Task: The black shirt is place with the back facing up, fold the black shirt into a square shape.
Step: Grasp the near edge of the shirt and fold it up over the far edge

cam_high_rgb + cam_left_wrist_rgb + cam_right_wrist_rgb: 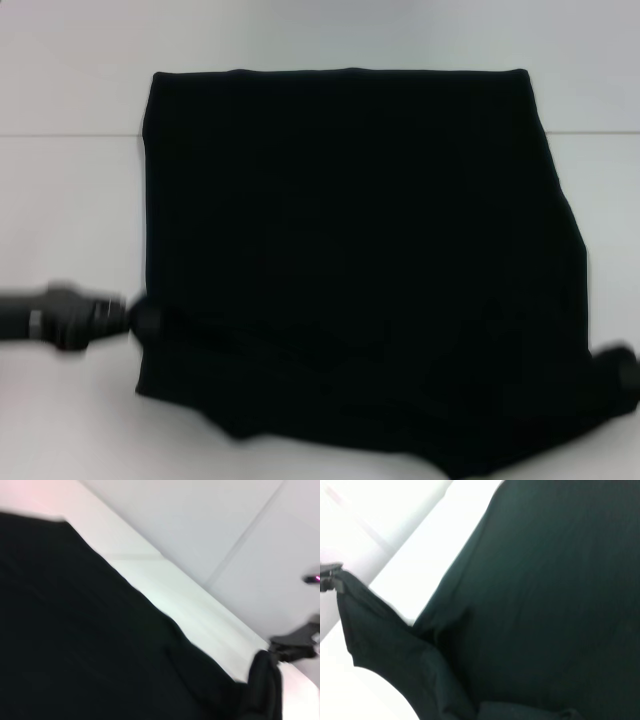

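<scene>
Head view: the black shirt lies spread on the white surface, nothing else around it, plain side up, no lettering visible. The left gripper meets its near left corner, the right gripper its near right corner; both grippers' jaws grip cloth.

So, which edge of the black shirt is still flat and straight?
The far edge of the black shirt; the near edge is rumpled, between the left gripper and right gripper.
</scene>
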